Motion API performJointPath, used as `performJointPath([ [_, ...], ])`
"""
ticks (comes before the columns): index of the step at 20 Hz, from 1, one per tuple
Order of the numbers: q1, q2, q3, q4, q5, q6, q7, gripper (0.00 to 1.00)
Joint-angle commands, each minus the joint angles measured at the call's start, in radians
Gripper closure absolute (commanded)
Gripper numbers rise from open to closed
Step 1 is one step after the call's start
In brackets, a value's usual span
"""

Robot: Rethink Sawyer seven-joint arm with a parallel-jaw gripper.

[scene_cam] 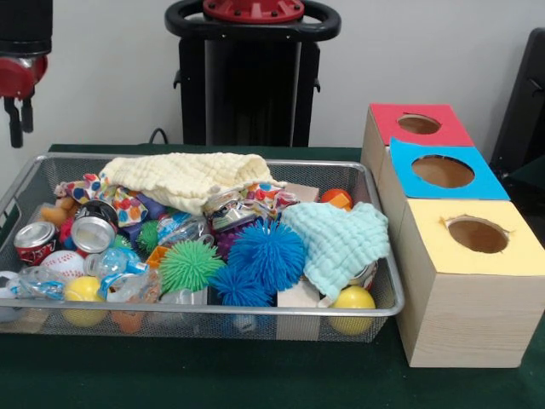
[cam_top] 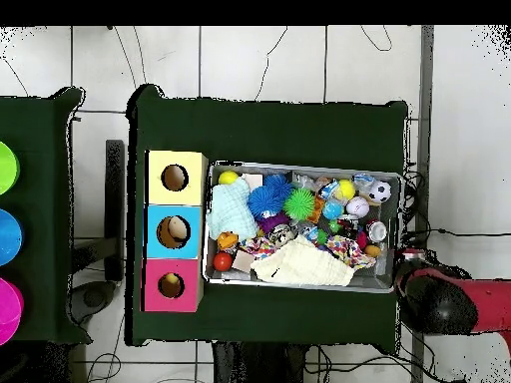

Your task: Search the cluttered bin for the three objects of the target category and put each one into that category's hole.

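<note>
Gripper [scene_cam: 20, 115] moving high beyond the wire bin's [scene_cam: 387, 308] far-left corner; finger spread cannot be told. Candidate targets, e.g. yellow ball [scene_cam: 353, 298], lie near-right. Descend vertically, avoiding the mint cloth [scene_cam: 341, 243].

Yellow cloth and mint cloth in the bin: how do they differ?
The yellow cloth lies along the bin's back edge, nearest the pedestal; the mint cloth sits at the end beside the boxes. The yellow cloth is larger and spread long; the mint cloth is smaller and bunched, draped over other items. Both are textured fabric resting on top of the clutter.
</note>
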Motion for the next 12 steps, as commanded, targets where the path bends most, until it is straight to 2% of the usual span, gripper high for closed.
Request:
performJointPath([
  [1, 0.037, 0.054, 0.032, -0.051, -0.016, 0.09, -0.218, 0.0],
  [6, 0.067, 0.183, -0.008, -0.125, -0.078, 0.042, -0.201, 0.0],
  [12, 0.078, 0.223, -0.012, -0.157, -0.087, 0.041, -0.199, 0.0],
])
